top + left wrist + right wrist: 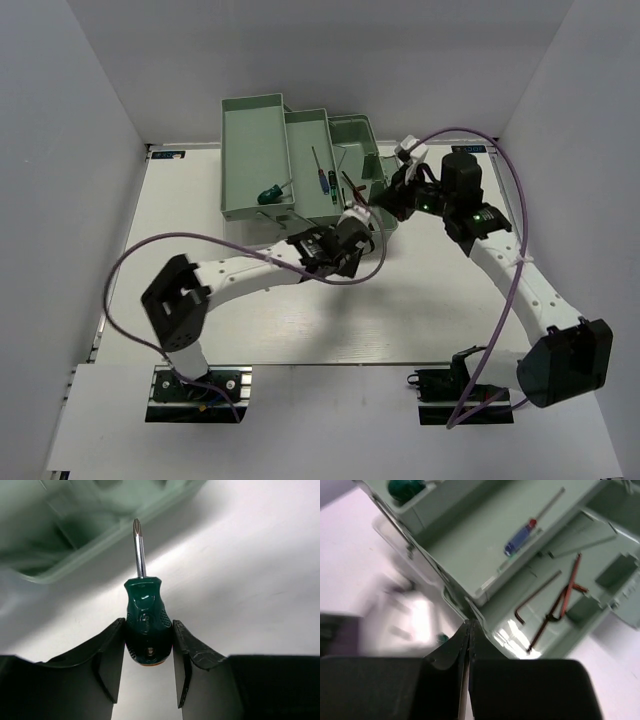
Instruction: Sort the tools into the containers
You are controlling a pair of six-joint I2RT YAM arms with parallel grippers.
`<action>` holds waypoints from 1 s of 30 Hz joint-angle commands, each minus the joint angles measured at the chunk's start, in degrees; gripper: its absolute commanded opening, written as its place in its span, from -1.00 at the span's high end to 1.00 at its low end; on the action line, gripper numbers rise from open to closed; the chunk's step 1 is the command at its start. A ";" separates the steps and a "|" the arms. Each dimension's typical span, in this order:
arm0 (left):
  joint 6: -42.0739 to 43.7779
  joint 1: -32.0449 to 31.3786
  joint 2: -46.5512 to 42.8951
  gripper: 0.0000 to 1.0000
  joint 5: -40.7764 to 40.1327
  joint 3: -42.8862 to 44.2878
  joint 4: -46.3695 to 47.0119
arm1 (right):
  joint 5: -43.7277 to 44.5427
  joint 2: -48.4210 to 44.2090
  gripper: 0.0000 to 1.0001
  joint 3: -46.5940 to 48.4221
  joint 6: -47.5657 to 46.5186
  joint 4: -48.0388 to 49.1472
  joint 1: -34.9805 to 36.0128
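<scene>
Two robot arms met at the near edge of a mint-green cantilever toolbox point(352, 121), which sat at 12 o'clock on the white table point(200, 320). The left gripper point(148, 630) pinched a stubby green-handled screwdriver point(145, 602) by the butt end of its handle. Its jaws pressed against both sides, and the shaft pointed to 12 o'clock, toward the toolbox rim.

The right gripper point(469, 630), at 1 o'clock from the left one, had its jaws pressed together. Whether anything thin sat between them could not be told. Beneath it lay a blue-handled screwdriver point(522, 537) in a pale green tray point(480, 550) and dark hex keys point(535, 597) in the base.

The hold looked low on a rounded handle, so the screwdriver might swing or slip out while being carried. Its tip, near the rim, might catch there. The arms were close enough that a careless move might knock them together.
</scene>
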 commanded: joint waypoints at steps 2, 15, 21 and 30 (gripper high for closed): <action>3.19 0.69 -16.82 1.00 -4.65 9.18 -2.18 | 6.50 -4.21 1.00 -3.18 -4.48 -4.69 -1.88; 8.90 17.74 -8.86 1.00 -18.48 22.72 -9.03 | -2.95 -2.30 0.29 -5.31 -6.41 -9.51 -2.59; 8.90 21.69 -5.33 -0.07 -14.43 25.18 -8.51 | -15.43 4.74 -0.50 2.60 -15.79 -18.20 -0.57; 9.43 25.57 -6.81 -0.62 -14.42 33.97 -13.52 | -20.11 12.90 -0.53 11.22 -26.36 -22.97 6.02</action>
